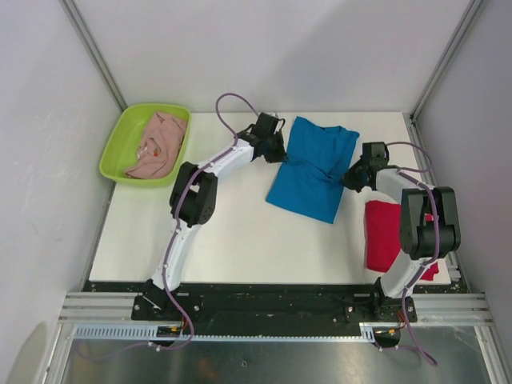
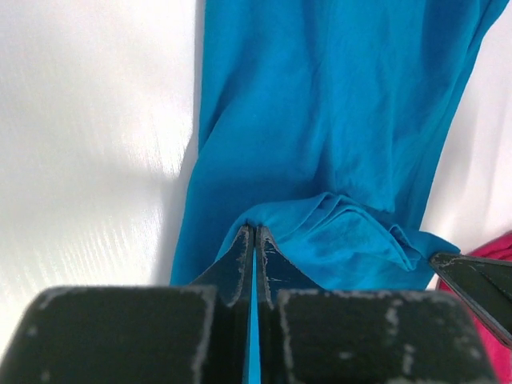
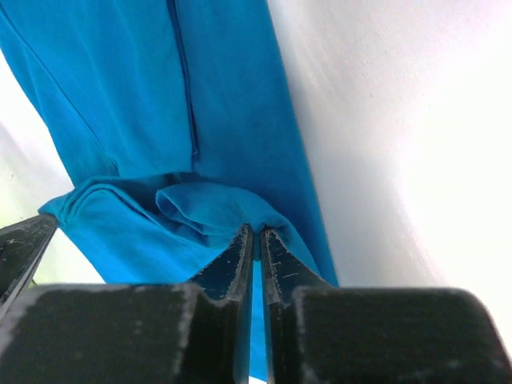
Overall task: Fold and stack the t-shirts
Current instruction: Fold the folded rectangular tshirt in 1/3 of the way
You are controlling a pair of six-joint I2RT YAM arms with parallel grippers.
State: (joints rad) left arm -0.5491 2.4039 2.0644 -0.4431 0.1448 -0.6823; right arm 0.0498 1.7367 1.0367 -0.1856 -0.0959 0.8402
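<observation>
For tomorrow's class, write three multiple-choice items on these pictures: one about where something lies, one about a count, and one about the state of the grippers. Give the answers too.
1. Where does the pale pink t-shirt lie?
A. in the lime-green tray
B. flat on the table
C. over an arm

2. How many t-shirts show in the top view?
A. two
B. three
C. four

3. How do the left gripper and the right gripper stand at the blue t-shirt?
A. both shut on its cloth
B. both open above it
C. one shut, one open

Answers:
1. A: the top view shows it crumpled inside the tray at the far left.
2. B: the pink and blue ones, plus the red t-shirt by the right arm.
3. A: each wrist view shows closed fingers pinching a blue fold.
</observation>
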